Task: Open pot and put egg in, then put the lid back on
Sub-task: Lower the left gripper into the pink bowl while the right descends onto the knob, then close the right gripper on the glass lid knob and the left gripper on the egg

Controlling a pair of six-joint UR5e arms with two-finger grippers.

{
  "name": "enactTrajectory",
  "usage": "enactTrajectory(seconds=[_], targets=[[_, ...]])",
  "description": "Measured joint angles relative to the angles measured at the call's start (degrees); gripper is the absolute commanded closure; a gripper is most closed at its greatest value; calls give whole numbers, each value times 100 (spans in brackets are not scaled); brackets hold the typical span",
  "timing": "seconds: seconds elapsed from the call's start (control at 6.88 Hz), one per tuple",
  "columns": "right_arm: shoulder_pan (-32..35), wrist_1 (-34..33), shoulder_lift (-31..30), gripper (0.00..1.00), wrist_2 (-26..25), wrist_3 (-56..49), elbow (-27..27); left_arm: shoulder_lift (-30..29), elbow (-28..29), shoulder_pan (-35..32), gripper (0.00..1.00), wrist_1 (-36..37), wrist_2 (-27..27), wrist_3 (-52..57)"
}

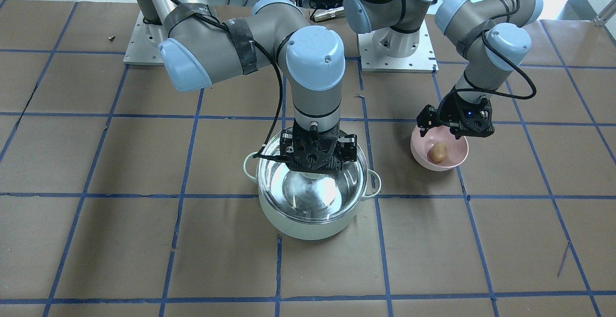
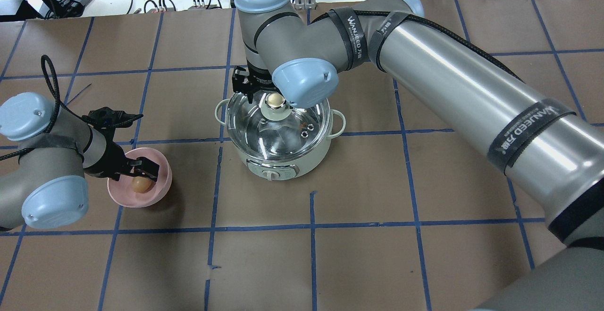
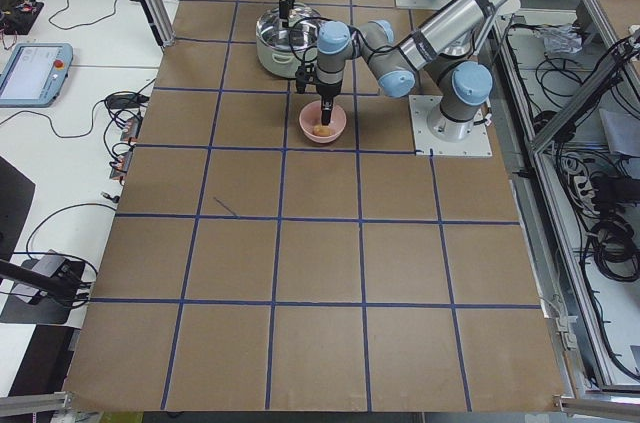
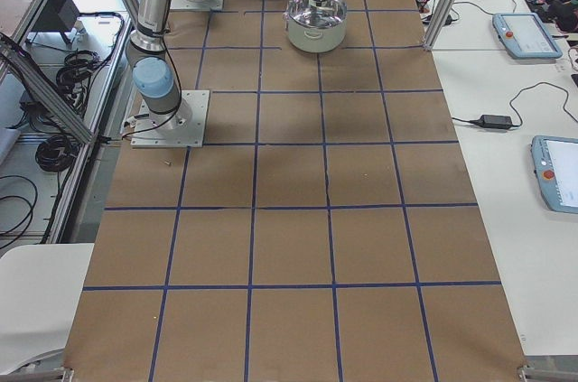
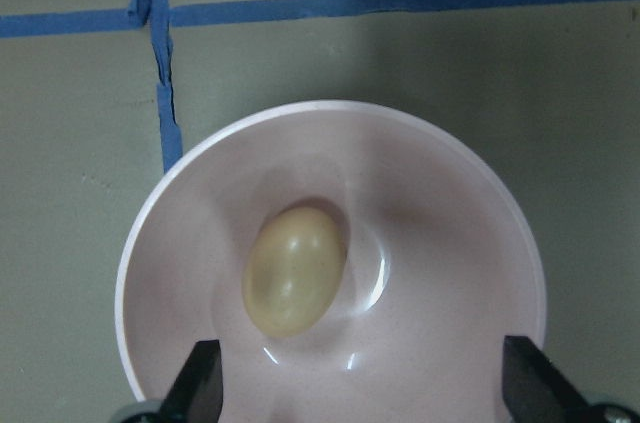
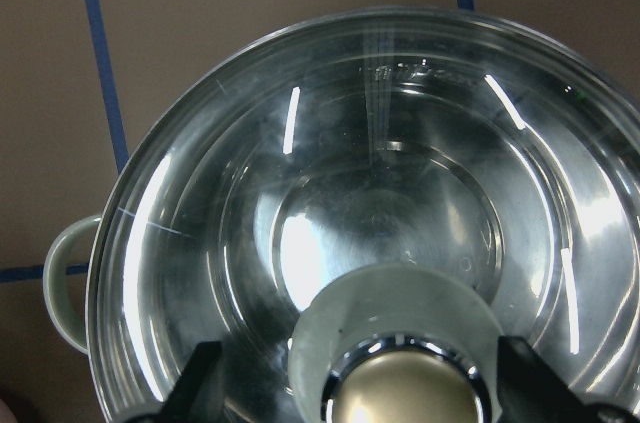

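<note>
Right gripper [image 6: 360, 388], open, straddles knob [image 2: 274, 99] of lid [image 6: 200, 223] on pot [image 1: 308, 225]; left gripper [image 5: 365, 388], open, hovers over egg [image 5: 295, 270] within pink bowl [image 5: 340, 108] rim.

lid [image 2: 283, 127] covers mint pot [image 2: 278, 164]; egg [image 2: 139, 185] apart.

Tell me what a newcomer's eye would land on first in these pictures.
First comes the pale mint-green pot at mid-table, with its glass lid on it. The right gripper is open astride the knob of that lid. Next is the tan egg lying in the pink bowl on the robot's left of the pot, with the left gripper open above it.
</note>
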Motion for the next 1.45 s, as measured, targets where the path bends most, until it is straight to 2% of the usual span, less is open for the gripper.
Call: enactTrajectory(seconds=[0.44, 0.73, 1.31, 1.45], targets=[[26, 0, -173, 27, -329, -179, 124, -54, 9, 5, 7, 3, -4, 46], [24, -15, -252, 27, -537, -330, 240, -137, 14, 25, 7, 32, 4, 130], [23, -84, -232, 32, -486, -336, 257, -394, -75, 229, 7, 357, -139, 417], [23, -103, -225, 37, -428, -345, 254, -438, -175, 242, 6, 514, -168, 460]])
